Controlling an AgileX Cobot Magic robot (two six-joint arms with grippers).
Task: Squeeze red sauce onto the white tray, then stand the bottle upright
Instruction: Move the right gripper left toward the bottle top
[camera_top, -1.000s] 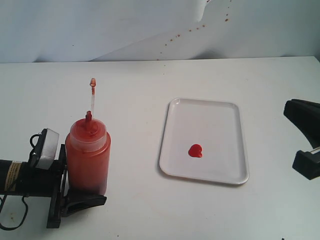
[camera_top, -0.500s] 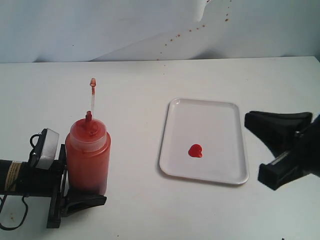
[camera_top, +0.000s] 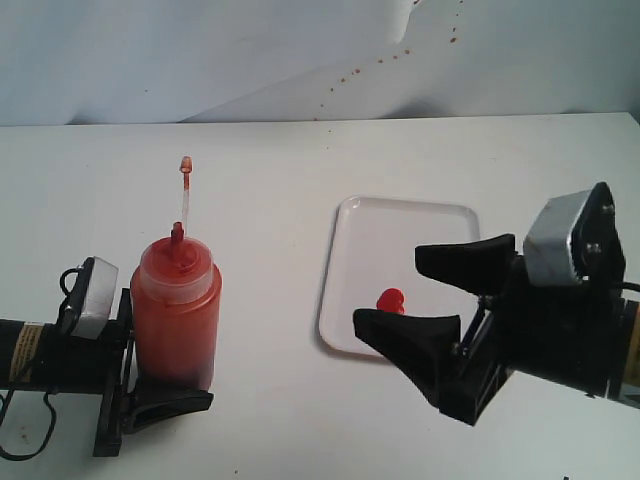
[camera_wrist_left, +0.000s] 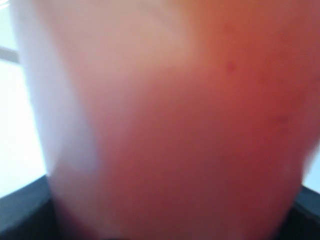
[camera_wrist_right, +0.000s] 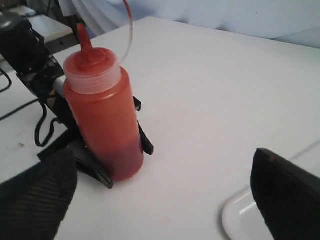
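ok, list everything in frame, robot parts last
squeeze bottle: 1, translucent red-orange, upright at the left of the exterior view
strap cap: 1, reddish, sticking up above the nozzle
red sauce: 1 small blob, red, on the tray; more inside the bottle
white tray: 1, white, right of centre
table: 1, white, under everything
backdrop: 1, white with brownish specks, behind the table
left gripper: 1, black, jaws either side of the bottle's base; grip unclear
right gripper: 1, black, open and empty, over the tray's near edge

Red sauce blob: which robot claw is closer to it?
Right. The right gripper is open beside the red sauce on the white tray; the left gripper is far off, around the bottle.
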